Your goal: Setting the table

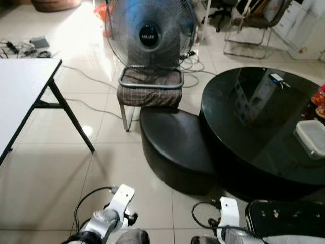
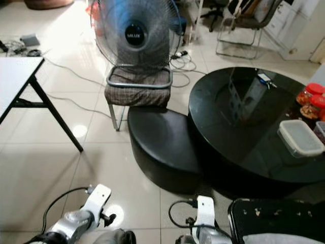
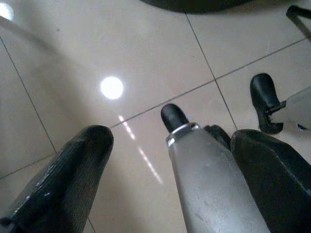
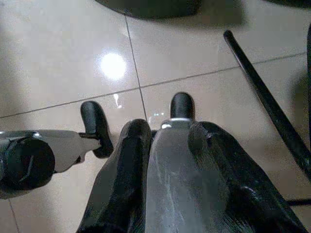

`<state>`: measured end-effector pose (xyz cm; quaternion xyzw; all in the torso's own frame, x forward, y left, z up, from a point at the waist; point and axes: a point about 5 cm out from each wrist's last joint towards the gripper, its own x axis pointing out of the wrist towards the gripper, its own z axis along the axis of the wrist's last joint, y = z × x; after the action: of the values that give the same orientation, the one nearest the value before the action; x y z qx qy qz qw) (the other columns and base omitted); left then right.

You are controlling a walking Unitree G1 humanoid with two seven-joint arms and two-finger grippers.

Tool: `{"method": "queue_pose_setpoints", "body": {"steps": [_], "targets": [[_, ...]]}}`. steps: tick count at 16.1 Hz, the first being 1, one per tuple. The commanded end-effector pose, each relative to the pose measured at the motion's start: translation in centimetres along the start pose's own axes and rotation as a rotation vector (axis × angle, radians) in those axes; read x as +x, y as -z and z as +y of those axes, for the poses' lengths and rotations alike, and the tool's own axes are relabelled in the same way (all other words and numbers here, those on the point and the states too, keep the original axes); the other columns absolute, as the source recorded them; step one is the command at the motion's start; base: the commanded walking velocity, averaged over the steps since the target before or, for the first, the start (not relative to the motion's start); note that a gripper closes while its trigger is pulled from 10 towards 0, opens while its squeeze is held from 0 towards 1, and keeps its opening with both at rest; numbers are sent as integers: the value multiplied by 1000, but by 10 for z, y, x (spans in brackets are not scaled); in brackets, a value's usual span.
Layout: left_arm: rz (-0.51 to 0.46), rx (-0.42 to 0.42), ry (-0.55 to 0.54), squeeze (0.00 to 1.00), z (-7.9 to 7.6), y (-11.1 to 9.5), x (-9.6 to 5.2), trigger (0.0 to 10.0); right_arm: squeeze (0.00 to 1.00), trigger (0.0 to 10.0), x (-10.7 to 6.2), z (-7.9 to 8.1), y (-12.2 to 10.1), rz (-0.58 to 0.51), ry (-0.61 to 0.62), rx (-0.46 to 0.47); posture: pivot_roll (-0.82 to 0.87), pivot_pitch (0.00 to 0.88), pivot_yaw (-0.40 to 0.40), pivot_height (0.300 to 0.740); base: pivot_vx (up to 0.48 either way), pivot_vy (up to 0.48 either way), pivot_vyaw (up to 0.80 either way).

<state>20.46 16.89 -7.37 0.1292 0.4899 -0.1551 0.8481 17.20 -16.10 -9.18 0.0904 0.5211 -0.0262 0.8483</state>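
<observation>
A round black glossy table [image 1: 254, 127] stands to my right front. On its right side lie a clear lidded plastic box [image 2: 300, 137] and red-lidded jars [image 2: 311, 99]; a small object with keys [image 2: 264, 79] lies near its far edge. Both arms hang low at my sides, the left arm [image 1: 109, 216] and the right arm [image 1: 228, 216]. Over the floor tiles, my left gripper [image 3: 175, 141] is open wide and holds nothing. The fingers of my right gripper [image 4: 170, 131] stand a narrow gap apart, also holding nothing. A silver part of the gripper itself shows between the fingers in both wrist views.
A low black curved bench [image 1: 175, 147] hugs the round table's left side. Behind it a standing fan [image 1: 150, 33] rests on a checked stool [image 1: 150, 91]. A white folding table [image 1: 23, 91] is at the left. Cables trail on the floor; a black chair [image 1: 284, 218] is near my right foot.
</observation>
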Motion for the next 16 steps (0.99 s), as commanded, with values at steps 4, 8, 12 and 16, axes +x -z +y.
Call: {"method": "queue_pose_setpoints", "body": {"steps": [4,8,12,16], "targets": [[41,-30,-22,0,6,19,-2,10000,0,10000,-1,-8,5,29,15,43,49,84,14,740,0,0,0],[54,-33,-29,0,9,27,-4,10000,0,10000,-1,-9,6,43,14,48,50,83,14,740,0,0,0],[54,-33,-29,0,9,27,-4,10000,0,10000,-1,-9,6,43,14,48,50,83,14,740,0,0,0],[54,-33,-29,0,9,27,-4,10000,0,10000,-1,-9,6,43,14,48,50,83,14,740,0,0,0]]}}
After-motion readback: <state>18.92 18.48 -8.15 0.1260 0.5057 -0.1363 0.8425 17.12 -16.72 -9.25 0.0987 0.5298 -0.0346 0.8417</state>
